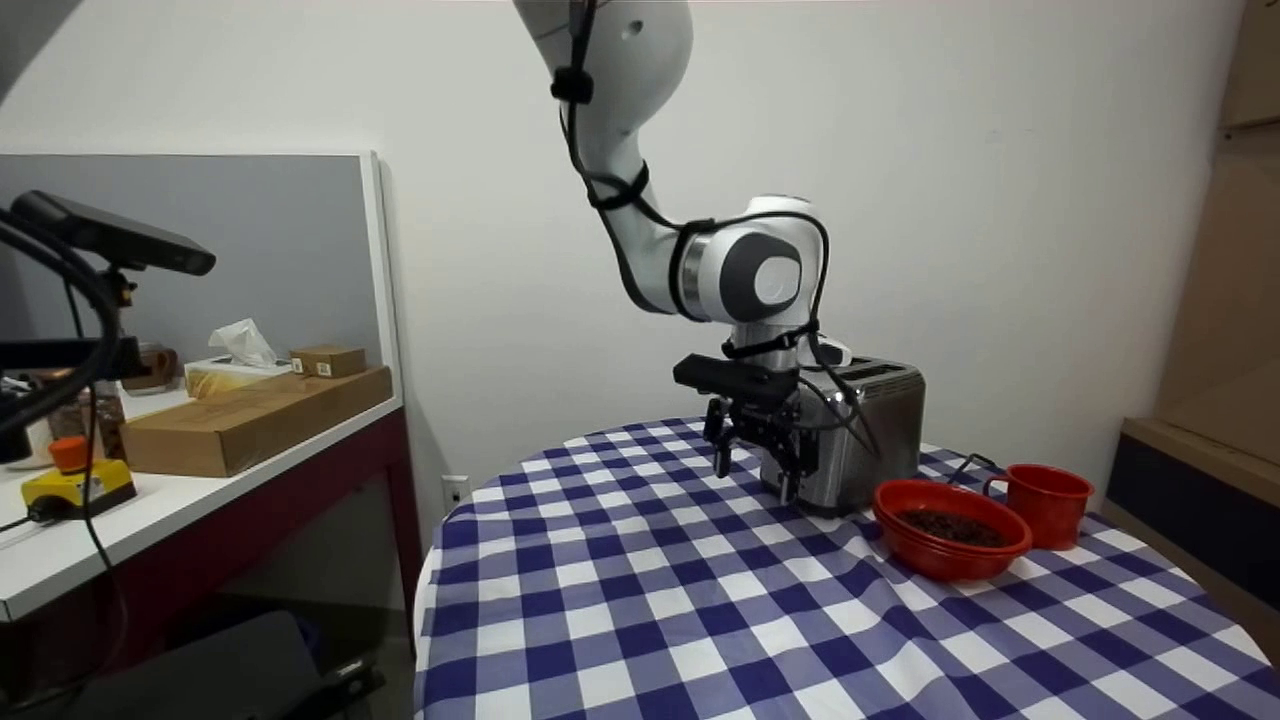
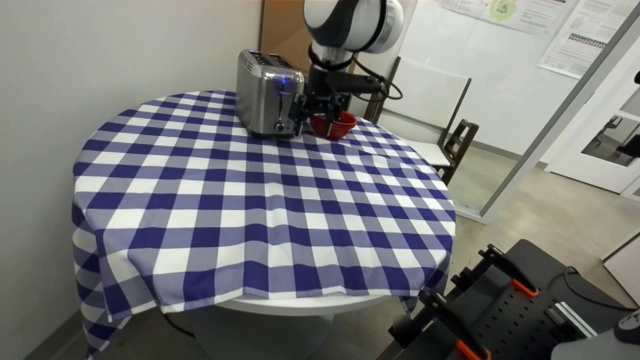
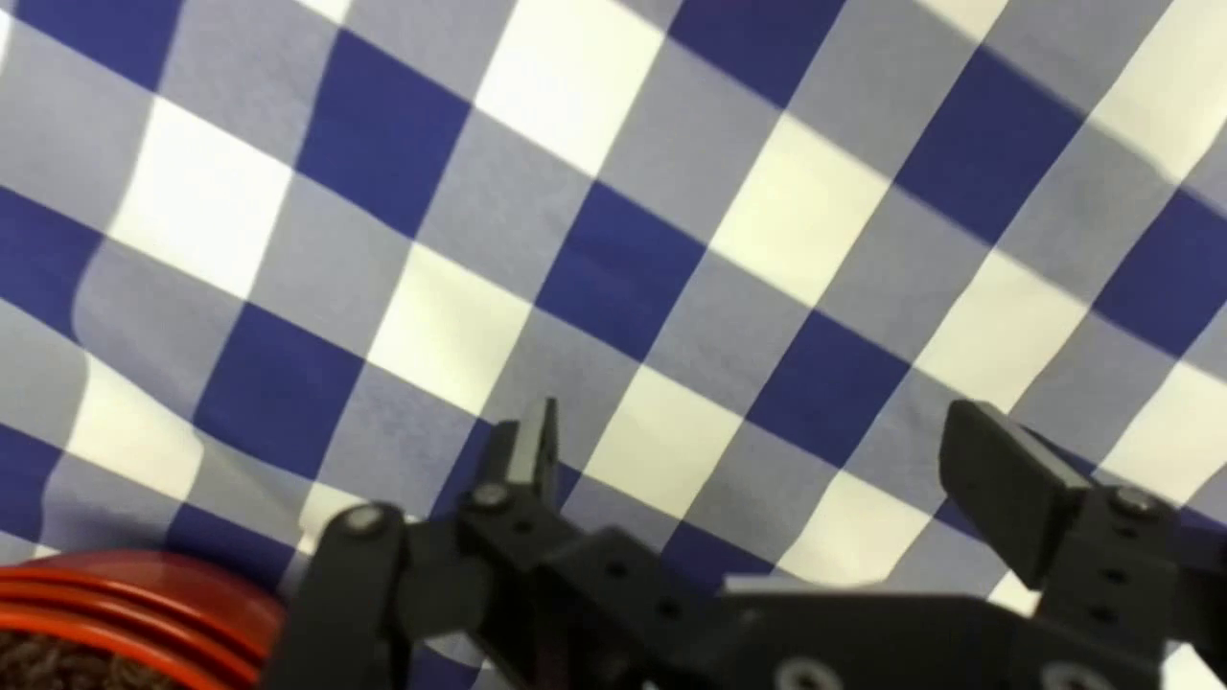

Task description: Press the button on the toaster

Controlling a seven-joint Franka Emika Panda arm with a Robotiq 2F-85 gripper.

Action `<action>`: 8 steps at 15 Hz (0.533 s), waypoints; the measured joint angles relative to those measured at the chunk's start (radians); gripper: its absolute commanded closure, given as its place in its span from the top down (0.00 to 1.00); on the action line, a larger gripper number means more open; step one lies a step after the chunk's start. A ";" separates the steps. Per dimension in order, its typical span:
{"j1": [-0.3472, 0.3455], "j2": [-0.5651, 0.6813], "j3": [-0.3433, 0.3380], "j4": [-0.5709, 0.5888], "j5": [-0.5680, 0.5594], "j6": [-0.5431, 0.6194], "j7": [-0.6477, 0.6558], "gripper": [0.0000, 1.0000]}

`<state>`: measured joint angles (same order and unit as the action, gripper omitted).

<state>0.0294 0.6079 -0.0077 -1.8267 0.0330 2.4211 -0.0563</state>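
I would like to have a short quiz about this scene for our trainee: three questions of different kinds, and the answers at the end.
1. True or false: in the wrist view, the fingers are spread apart.
2. Short answer: what colour is the light on the front of the toaster?
3. Multiple choice: which thing stands beside the stacked red bowls? A) kettle B) red mug C) frying pan

Key: 1. True. 2. Blue. 3. B.

The tablecloth was checked blue, grey and white, the toaster silver, the gripper black, the bowls red, their contents apparently dark brown.
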 measured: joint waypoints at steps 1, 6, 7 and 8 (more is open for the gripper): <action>-0.014 -0.035 0.009 -0.005 0.001 -0.090 -0.023 1.00; -0.022 -0.220 0.024 -0.058 -0.008 -0.477 -0.053 1.00; -0.019 -0.267 0.027 -0.094 -0.010 -0.503 -0.052 1.00; -0.015 -0.318 0.031 -0.143 -0.016 -0.510 -0.052 1.00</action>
<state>0.0140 0.2898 0.0228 -1.9698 0.0167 1.9107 -0.1083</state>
